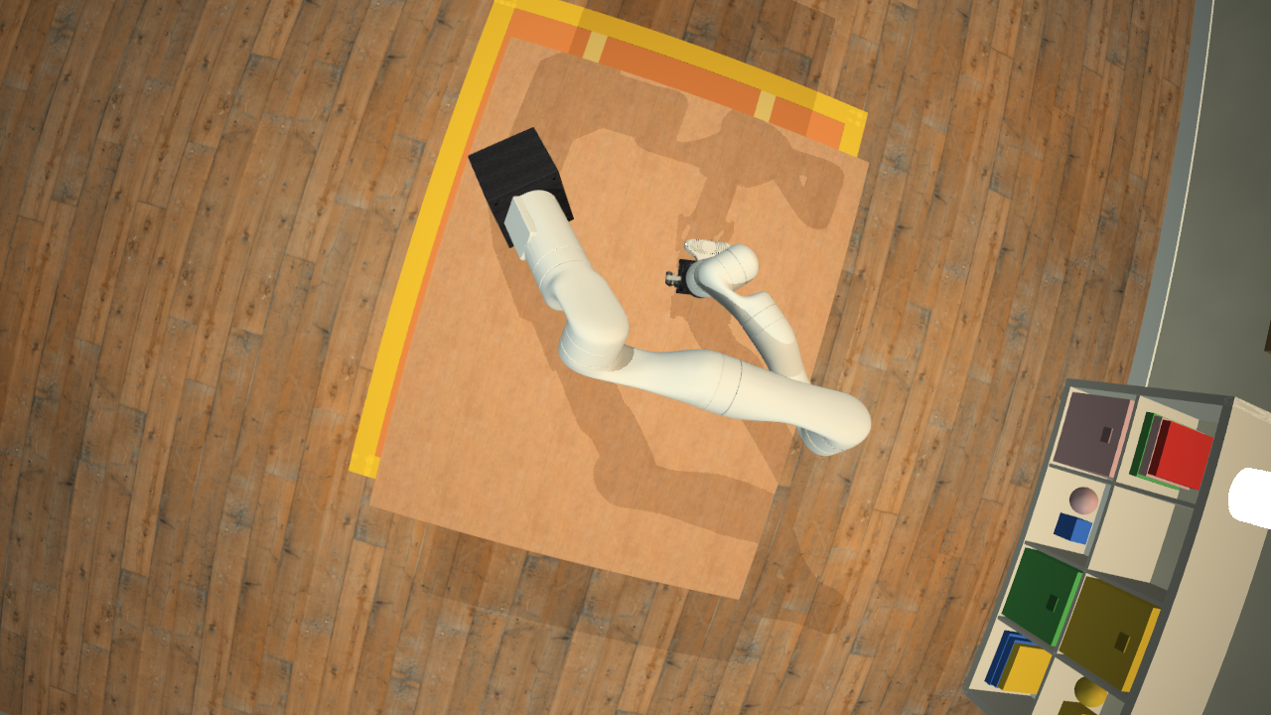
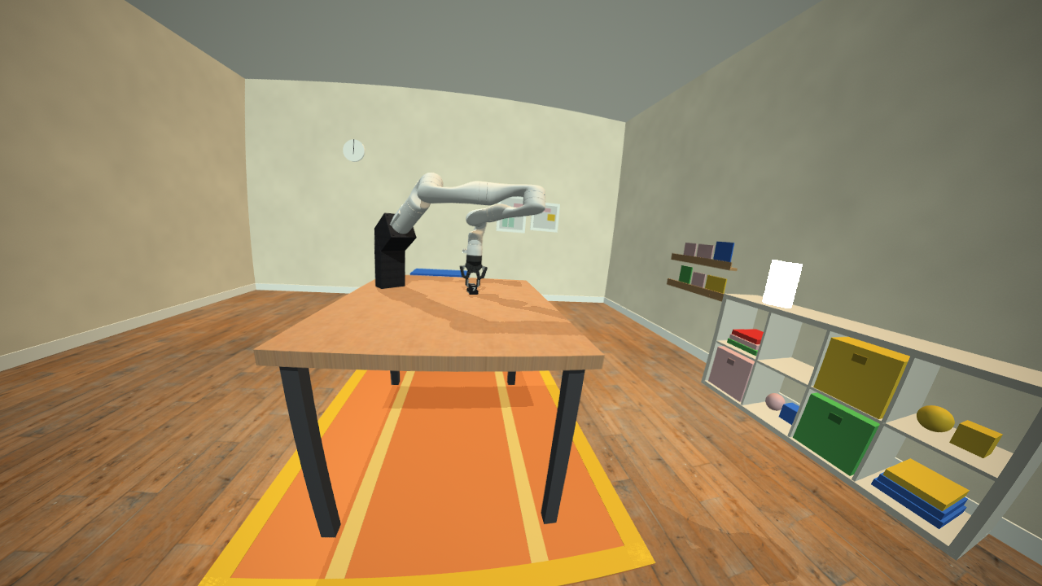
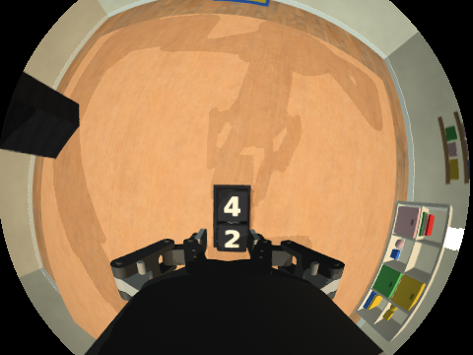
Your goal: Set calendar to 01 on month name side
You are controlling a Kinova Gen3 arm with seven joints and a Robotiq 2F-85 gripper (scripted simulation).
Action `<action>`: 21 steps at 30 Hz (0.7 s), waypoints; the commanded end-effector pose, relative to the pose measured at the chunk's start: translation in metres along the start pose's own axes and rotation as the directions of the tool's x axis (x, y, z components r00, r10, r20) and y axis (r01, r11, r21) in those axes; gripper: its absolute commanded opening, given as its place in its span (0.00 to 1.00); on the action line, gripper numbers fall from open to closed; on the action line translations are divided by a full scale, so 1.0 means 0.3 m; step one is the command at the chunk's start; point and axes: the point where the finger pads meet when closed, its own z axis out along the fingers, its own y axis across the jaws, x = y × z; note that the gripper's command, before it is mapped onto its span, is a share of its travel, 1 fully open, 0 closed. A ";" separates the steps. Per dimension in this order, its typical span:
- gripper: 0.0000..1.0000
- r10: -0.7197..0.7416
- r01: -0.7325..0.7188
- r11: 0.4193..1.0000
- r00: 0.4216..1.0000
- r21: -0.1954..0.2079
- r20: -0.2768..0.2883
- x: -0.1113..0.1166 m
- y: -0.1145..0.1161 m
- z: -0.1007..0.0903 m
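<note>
In the wrist view a black calendar cube (image 3: 232, 220) stands on the table, showing a white 4 on the far face and a white 2 on the near face. I cannot tell whether it is one cube or two. My gripper (image 3: 227, 238) hangs straight down over it. The fingers are open, one on each side of the 2 face, with a small gap on each side. From the side the gripper (image 2: 472, 277) is low over the dark cube (image 2: 472, 290). From overhead the gripper (image 1: 688, 277) is mostly under the wrist. No tray shows clearly.
A small pale thing (image 1: 706, 245) sticks out beside the wrist in the overhead view; I cannot tell what it is. The arm's black base (image 1: 519, 182) stands at the table's far left corner. A shelf unit (image 2: 867, 408) stands off to the right, away from the table.
</note>
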 end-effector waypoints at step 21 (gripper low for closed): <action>0.48 -0.003 0.003 1.000 1.000 -0.014 -0.006 0.005 0.014 -0.253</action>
